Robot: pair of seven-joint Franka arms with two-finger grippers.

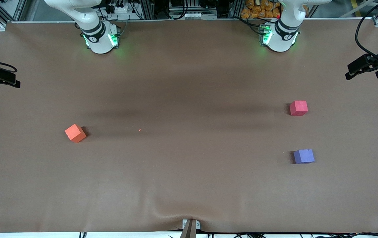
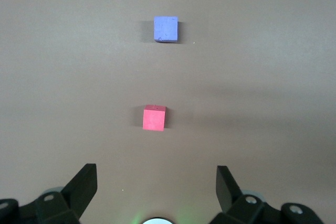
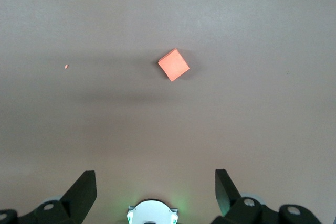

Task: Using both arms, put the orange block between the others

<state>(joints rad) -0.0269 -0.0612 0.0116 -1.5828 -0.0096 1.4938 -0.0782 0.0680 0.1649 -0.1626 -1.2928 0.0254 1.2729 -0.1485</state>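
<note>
The small matte orange cube [image 1: 75,133] sits on the brown tabletop [image 1: 182,99] toward the right arm's end, well apart from the pinkish-red cube [image 1: 298,108] and purple-blue cube [image 1: 304,156]. Both the right gripper [image 3: 152,192] and left gripper [image 2: 155,192] hang with fingers apart. The right gripper should turn to match the cube's skewed faces before descending.

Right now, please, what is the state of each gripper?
Left gripper: open, holding nothing, over bare table short of the pinkish-red cube.
Right gripper: open, holding nothing, above the table.
</note>
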